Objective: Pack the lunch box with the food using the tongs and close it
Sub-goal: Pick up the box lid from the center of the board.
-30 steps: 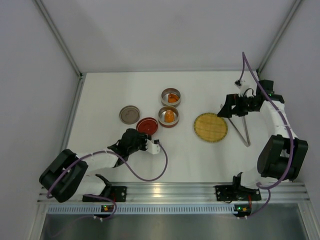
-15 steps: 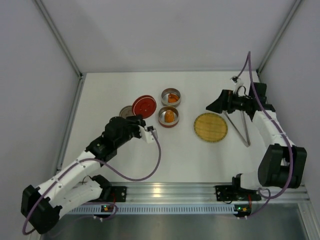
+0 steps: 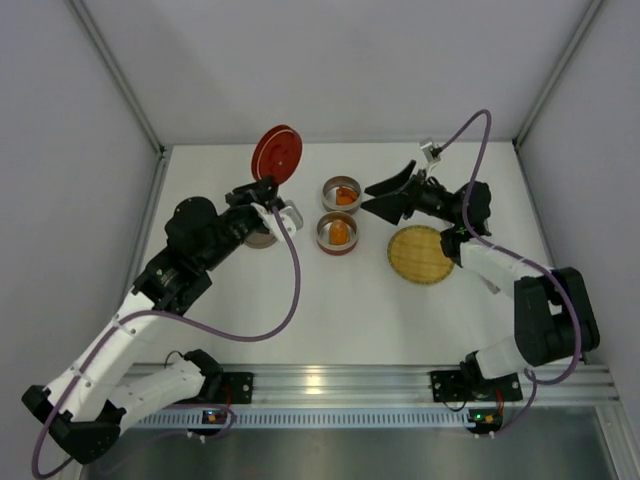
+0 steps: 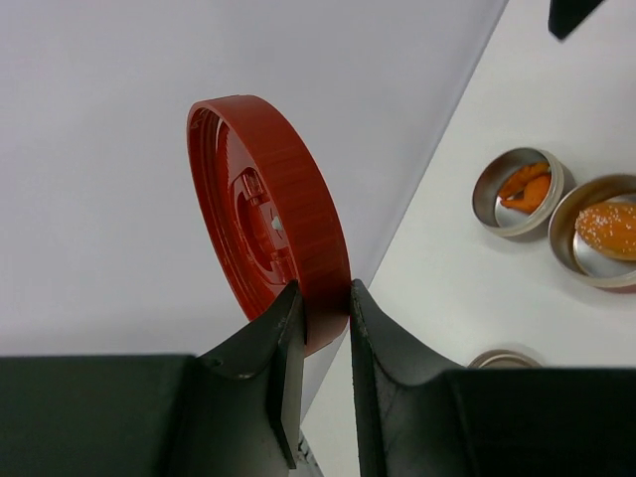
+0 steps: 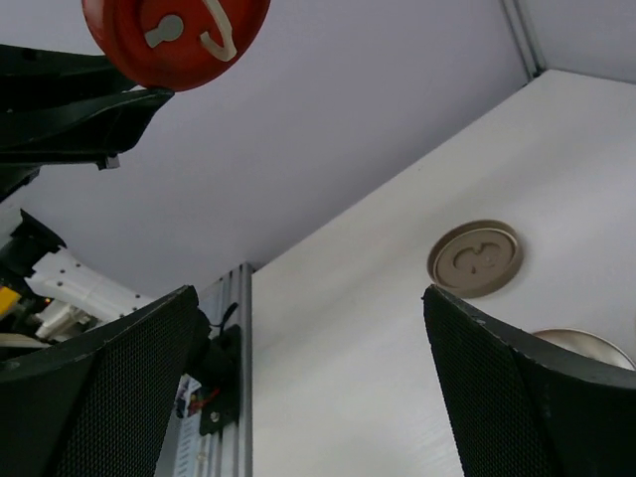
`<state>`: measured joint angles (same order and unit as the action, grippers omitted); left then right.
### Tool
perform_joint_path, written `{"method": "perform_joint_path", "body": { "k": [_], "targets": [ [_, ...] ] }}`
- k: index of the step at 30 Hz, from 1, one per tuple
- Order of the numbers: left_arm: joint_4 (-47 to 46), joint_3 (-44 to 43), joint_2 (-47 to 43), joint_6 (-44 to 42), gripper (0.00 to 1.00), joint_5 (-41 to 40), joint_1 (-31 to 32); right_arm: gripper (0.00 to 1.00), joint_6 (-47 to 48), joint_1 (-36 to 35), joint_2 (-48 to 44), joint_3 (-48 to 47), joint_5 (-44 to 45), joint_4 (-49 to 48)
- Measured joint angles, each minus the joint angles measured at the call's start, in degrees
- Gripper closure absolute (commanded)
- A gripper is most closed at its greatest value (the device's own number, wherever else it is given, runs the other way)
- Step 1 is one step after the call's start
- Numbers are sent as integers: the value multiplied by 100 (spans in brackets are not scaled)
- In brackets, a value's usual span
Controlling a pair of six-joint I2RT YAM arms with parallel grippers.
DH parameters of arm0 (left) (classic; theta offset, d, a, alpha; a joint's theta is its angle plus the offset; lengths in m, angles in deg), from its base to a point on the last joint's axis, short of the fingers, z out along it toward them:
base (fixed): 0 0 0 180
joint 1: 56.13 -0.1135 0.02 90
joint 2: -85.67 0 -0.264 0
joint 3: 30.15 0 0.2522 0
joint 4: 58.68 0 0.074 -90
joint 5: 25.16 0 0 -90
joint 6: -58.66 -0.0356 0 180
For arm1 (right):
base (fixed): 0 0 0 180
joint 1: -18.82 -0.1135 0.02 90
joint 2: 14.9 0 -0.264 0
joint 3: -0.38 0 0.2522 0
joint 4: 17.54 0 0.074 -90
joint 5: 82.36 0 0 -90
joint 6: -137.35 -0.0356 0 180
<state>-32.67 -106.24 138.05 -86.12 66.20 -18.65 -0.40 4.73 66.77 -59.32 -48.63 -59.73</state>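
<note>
My left gripper (image 3: 268,192) (image 4: 325,308) is shut on the rim of the red lunch box lid (image 3: 277,153) (image 4: 268,214), holding it on edge high above the table's back left. Two round tins (image 3: 341,193) (image 3: 338,233) of the lunch box stand open at the centre, each with orange food (image 4: 524,186) (image 4: 608,226) inside. My right gripper (image 3: 387,196) (image 5: 308,328) hovers open and empty just right of the tins. The red lid (image 5: 174,35) shows at the top left of the right wrist view. The tongs are hidden.
A grey round lid (image 3: 262,238) (image 5: 475,258) lies flat left of the tins, partly under my left arm. The yellow woven plate (image 3: 421,254) sits right of the tins, below my right forearm. Enclosure walls stand close behind and at both sides.
My left arm lifted the red lid off the table and carried it up toward the back. My right arm swung left from the far right side to beside the tins.
</note>
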Motion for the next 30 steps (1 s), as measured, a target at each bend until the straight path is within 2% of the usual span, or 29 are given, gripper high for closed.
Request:
{"method": "perform_joint_path", "body": {
  "k": [3,6,14,23,30],
  "targets": [
    [59,-251,68,247,100,4,0,14,-686,-254,514,-155,212,-697],
    [151,-317,74,411,100,39,0,16,-1106,-590,951,-557,463,-1045],
    [319,-326,59,520,100,232,0,18,-1379,-1475,1788,-1663,883,-1401],
    [588,-339,-170,522,100,494,2,19,-1558,-1639,2625,-2483,938,-1515],
    [616,-358,-203,542,100,643,4,20,-1720,-1810,2780,-3095,743,-1541]
  ]
}}
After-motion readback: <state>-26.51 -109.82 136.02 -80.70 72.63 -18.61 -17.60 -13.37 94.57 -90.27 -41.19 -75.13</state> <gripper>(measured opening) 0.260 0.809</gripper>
